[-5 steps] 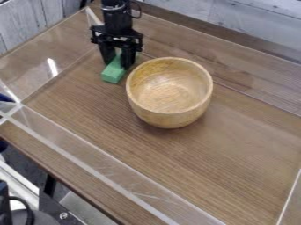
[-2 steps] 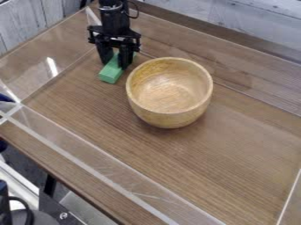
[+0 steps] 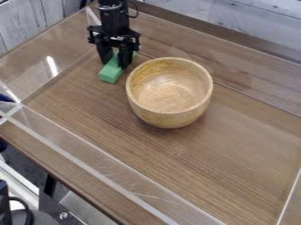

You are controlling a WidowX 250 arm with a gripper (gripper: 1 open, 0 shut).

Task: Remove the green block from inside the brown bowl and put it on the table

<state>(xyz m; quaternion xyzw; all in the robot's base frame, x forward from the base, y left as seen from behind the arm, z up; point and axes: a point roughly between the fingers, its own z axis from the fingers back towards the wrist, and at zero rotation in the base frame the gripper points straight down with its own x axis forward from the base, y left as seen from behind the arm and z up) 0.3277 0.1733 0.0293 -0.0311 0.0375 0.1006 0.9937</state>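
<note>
Brown table (image 3: pixel 177 167) is lying under bowl (image 3: pixel 170 92). Gripper (image 3: pixel 114 54) is pinching green block (image 3: pixel 111 74) nearby; dragging R while releasing might be knocking bowl rim.

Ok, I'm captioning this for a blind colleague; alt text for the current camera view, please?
A black gripper reaches down around a green block beside a round, light wooden bowl, which looks empty, on a brown wood-grain table.
</note>
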